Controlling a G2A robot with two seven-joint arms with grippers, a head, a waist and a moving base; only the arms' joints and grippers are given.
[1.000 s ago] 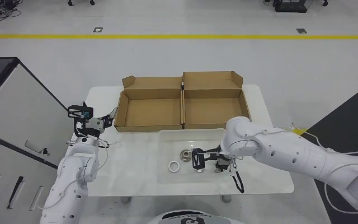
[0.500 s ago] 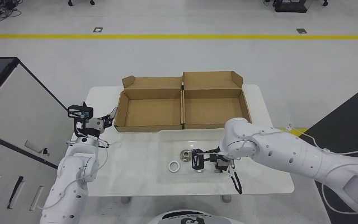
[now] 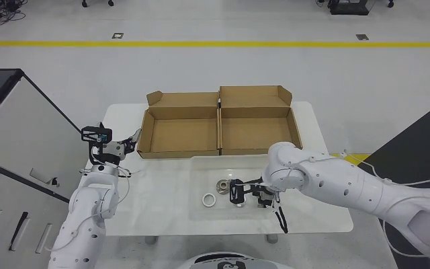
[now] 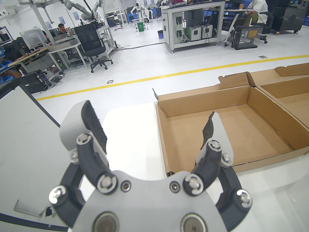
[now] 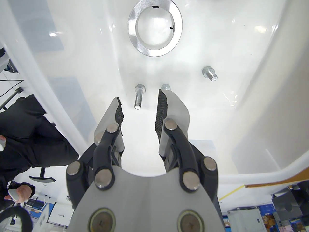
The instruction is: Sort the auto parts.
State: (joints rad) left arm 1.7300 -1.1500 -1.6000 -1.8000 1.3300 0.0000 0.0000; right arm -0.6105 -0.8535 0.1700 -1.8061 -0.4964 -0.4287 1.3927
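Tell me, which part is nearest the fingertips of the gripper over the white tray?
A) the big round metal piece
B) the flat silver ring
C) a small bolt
C: in the right wrist view a bolt lies in line with the gap between the open fingers of the right gripper, while the ring lies farther along the tray.

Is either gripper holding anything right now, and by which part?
Nothing is held. The right gripper is open, fingers either side of a bolt in the tray, not gripping it. The left gripper is open and empty.
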